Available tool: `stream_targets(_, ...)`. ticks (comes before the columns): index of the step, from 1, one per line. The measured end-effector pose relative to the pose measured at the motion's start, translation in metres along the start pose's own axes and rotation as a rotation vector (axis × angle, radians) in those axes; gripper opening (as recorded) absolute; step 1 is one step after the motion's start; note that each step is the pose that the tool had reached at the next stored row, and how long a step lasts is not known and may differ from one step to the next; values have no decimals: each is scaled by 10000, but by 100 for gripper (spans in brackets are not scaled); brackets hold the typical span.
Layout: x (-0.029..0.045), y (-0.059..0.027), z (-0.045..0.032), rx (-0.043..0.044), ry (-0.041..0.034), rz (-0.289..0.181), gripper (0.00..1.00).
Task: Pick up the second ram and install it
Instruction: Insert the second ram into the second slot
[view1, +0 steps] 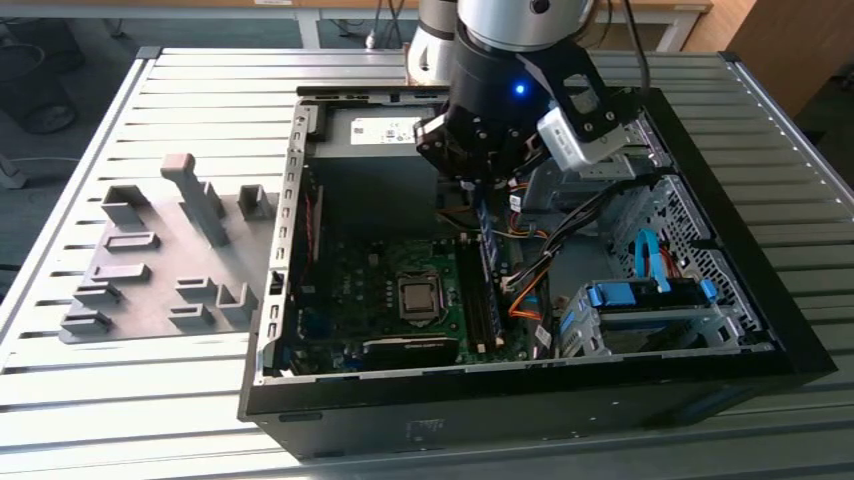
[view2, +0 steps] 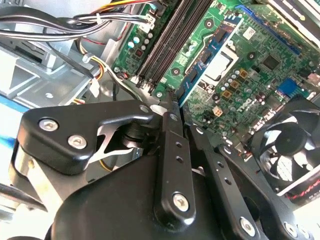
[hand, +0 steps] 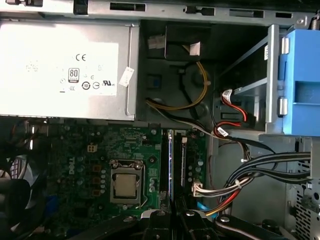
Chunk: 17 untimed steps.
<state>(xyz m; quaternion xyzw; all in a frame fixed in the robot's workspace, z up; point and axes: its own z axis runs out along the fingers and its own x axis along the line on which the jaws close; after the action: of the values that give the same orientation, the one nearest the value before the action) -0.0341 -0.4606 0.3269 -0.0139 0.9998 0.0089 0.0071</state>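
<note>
My gripper (view1: 477, 192) is inside the open computer case (view1: 287, 300), shut on the second ram (view1: 490, 246), a thin dark stick with a bluish edge. In the first wrist view the ram (hand: 171, 165) shows edge-on, rising from the gripper (hand: 172, 216) and lined up lengthwise with the dark memory slots (hand: 163, 162) on the green motherboard (hand: 95, 150). In the second wrist view the ram (view2: 210, 56) runs out from the fingertips (view2: 173, 102) above the board, beside the slots (view2: 167, 37). Whether it touches a slot I cannot tell.
Grey plastic holder blocks (view1: 167, 265) lie on the slatted table at the exterior view's left. Inside the case are the power supply (hand: 65, 70), the processor socket (view1: 418, 297), a blue drive cage (view1: 647, 295), a fan (view2: 292, 150) and cable bundles (hand: 260, 172) beside the slots.
</note>
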Motion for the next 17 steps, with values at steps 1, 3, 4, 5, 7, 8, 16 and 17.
stream_targets(1,0,0,18,-1,0,-18,14)
stream_targets(3,-2,-1,54,-2,0,-42,14)
stream_targets(4,-8,-1,74,-2,2,-43,14)
stream_targets(5,-9,-2,92,-1,4,-29,14)
stream_targets(7,-9,-2,126,1,6,99,14)
stream_targets(8,-9,-2,136,3,7,182,14)
stream_targets(16,-31,-71,216,7,9,247,14)
stream_targets(17,-34,-75,233,9,10,256,14)
